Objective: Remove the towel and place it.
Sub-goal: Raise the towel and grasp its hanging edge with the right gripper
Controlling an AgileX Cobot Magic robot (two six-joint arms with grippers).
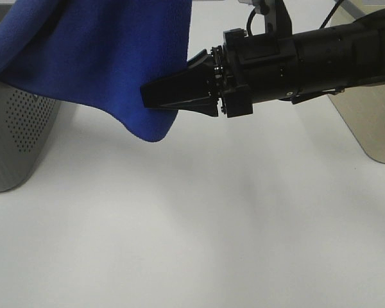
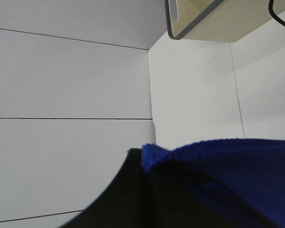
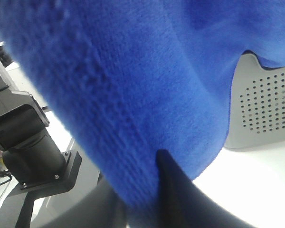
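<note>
Right gripper (image 1: 147,96) reaches in level from the right, across the middle, onto the hanging lower corner of the towel (image 1: 96,58). Jaws nearly together. Right wrist view shows plush cloth lying between the fingers, one finger bare and the other hidden behind it. Reads as a pinch on the towel; how firm, cannot tell.

Left gripper (image 2: 141,164) is closed. Its wrist view has the towel's edge coming out right at the black finger, so I take it as clamped on the cloth too, up out of the high view.

Towel: raised at upper left and hanging in front of the basket (image 1: 19,128). One corner sags beside the basket wall, above the table (image 1: 212,231) and not touching it.

Progress, my judgement: early to middle. Both holds look made. Towel is already off the basket; the right wrist view shows cloth hanging in front of it. Left to do: carry it, lay it down. Drop spot not evident.

Around: tan bin (image 1: 366,122) at far right, below the right arm and well apart from the towel. Wooden board (image 2: 213,19) beyond the left gripper. Black arm mount (image 3: 23,137) behind the cloth.

In the way: the basket itself, since the cloth may snag on its rim or drag it along. Nothing shows on the table between basket and bin. Hanging slack could sweep the table.
</note>
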